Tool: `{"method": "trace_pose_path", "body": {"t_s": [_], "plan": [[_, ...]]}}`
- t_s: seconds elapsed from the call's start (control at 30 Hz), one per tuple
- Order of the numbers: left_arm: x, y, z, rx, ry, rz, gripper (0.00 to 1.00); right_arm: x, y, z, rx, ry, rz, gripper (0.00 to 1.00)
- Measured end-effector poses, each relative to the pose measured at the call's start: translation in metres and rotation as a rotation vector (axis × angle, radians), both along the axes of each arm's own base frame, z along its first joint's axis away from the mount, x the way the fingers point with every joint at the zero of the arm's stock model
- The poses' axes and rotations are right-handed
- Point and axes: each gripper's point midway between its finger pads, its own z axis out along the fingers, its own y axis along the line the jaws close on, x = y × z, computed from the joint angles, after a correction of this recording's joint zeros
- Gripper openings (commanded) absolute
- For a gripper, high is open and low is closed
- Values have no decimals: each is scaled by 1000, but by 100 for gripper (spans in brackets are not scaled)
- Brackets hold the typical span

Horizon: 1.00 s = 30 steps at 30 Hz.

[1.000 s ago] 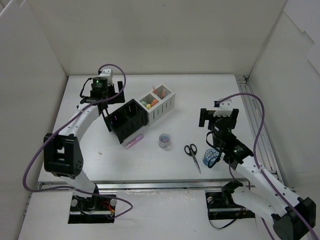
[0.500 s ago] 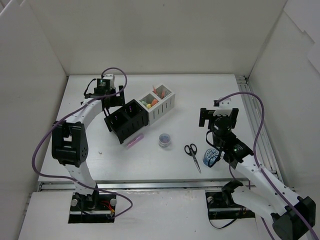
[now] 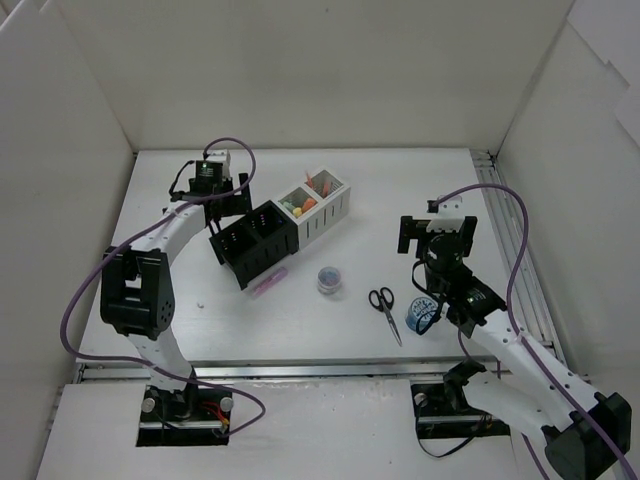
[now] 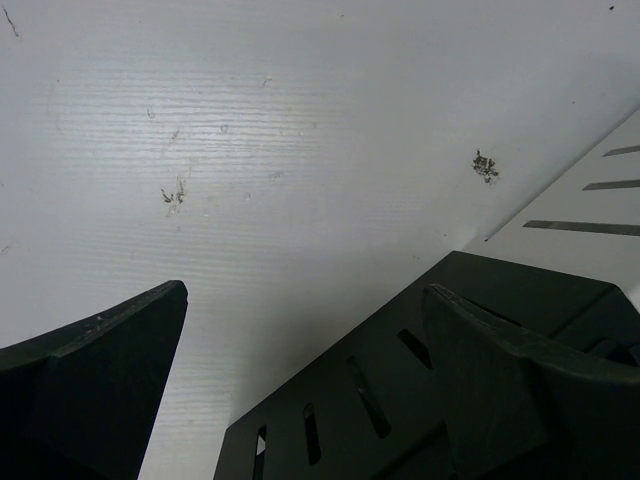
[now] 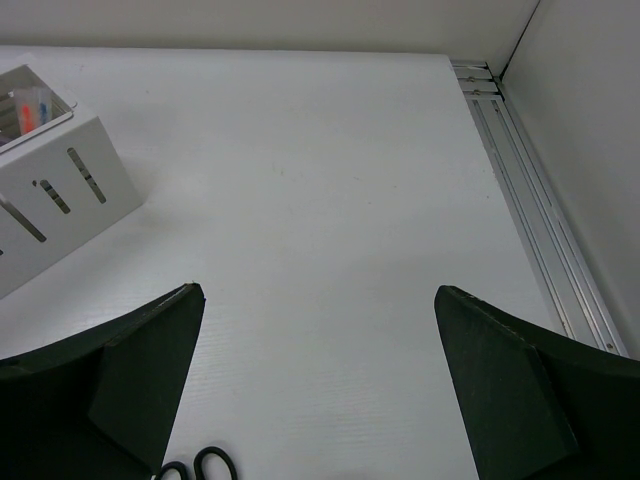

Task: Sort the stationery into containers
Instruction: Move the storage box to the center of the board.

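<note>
Lying loose are one each: scissors (image 3: pixel 385 308), tape roll (image 3: pixel 420 317), tub (image 3: pixel 329 279), marker (image 3: pixel 269 282).

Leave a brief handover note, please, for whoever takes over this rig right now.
Left tool: open, empty, at the black compartments.
Right tool: open, empty, above the bare table beyond the scissors.
Done: several coloured items sit in the white compartments.
Left lying on the table: pink marker, purple-lidded tub, scissors, blue tape roll.
</note>
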Motion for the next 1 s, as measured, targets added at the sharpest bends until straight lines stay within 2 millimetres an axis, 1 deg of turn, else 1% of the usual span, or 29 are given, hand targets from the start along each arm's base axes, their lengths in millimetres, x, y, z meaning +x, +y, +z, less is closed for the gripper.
{"method": "trace_pose_path", "body": {"t_s": [0.37, 0.57, 0.67, 0.73, 0.8, 0.83, 0.9, 0.97, 1.0], "plan": [[-8, -4, 3, 3, -4, 48, 100, 0, 0, 0, 6, -2, -1, 98], [-12, 0, 4, 16, 4, 86, 99, 0, 0, 0, 8, -2, -2, 98], [-19, 4, 11, 33, 7, 96, 99, 0, 2, 0, 10, -1, 6, 98], [-24, 9, 25, 49, -9, 100, 99, 0, 4, 0, 12, 0, 17, 98], [-31, 13, 50, 58, -57, 98, 99, 0, 6, 0, 15, 2, 30, 98], [-36, 14, 66, 61, -88, 93, 99, 0, 7, -1, 16, 3, 36, 98], [-50, 14, 107, 60, -183, 72, 100, 0, 9, -1, 21, 5, 48, 98], [-72, 7, 144, 52, -284, 25, 99, 0, 11, -2, 23, 8, 58, 98], [-88, -1, 161, 41, -338, -18, 99, 0, 12, -2, 24, 11, 65, 98]]}}
